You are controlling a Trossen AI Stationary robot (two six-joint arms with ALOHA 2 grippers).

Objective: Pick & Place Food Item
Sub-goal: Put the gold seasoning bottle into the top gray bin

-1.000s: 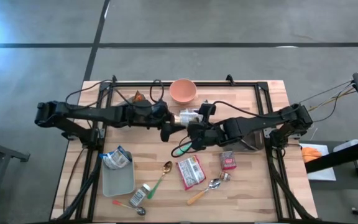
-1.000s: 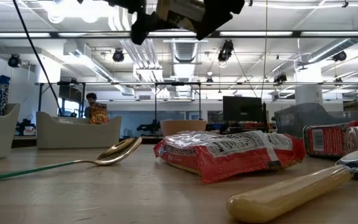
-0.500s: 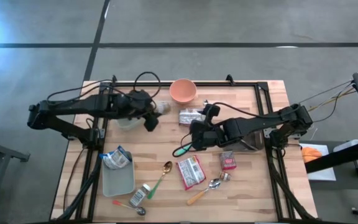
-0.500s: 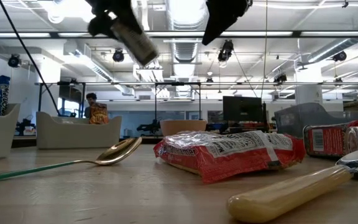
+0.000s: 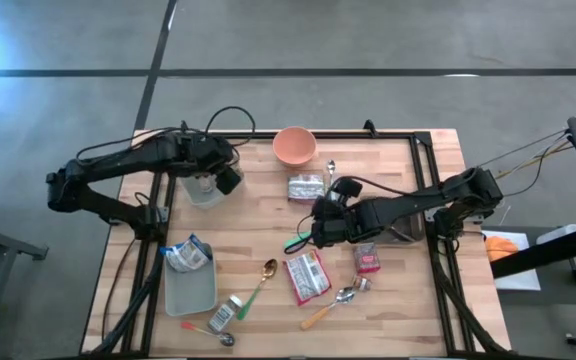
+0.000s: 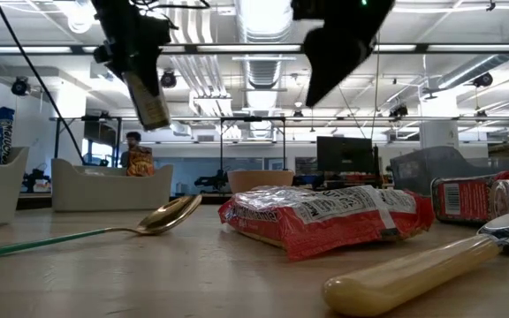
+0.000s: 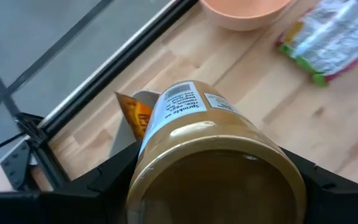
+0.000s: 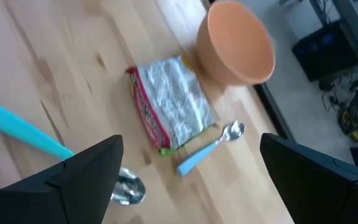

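My left gripper (image 5: 220, 178) is shut on a tan jar with a white label (image 7: 191, 124), held in the air over a pale bin (image 5: 200, 192) at the table's far left. An orange packet (image 7: 132, 115) lies in that bin. In the low view the jar (image 6: 148, 93) hangs tilted, well above the table. My right gripper (image 5: 318, 228) is open near the table's middle, above a teal-handled spoon (image 8: 23, 134). A silver-and-red packet (image 8: 169, 112) lies flat on the table beyond it. My left gripper pinches the jar between its two fingers (image 7: 104, 183), one on each side of the round wall near its wide tan end (image 7: 216, 180). The fingers slant downward. The jar is lifted clear and tilted, its labelled end pointing down toward the bin.
A pink bowl (image 5: 294, 145) stands at the far edge. Nearer lie a red packet (image 5: 308, 275), a red can (image 5: 367, 258), a gold spoon (image 5: 266, 275), a yellow-handled spoon (image 5: 333, 305) and a grey tray (image 5: 190, 290). Black frame rails (image 5: 423, 180) border the table.
My left gripper has carried the jar from the table's middle toward the left edge and tipped it from level to slanting down; it now hangs over the bin. My right gripper has sunk a little and rolled, staying open.
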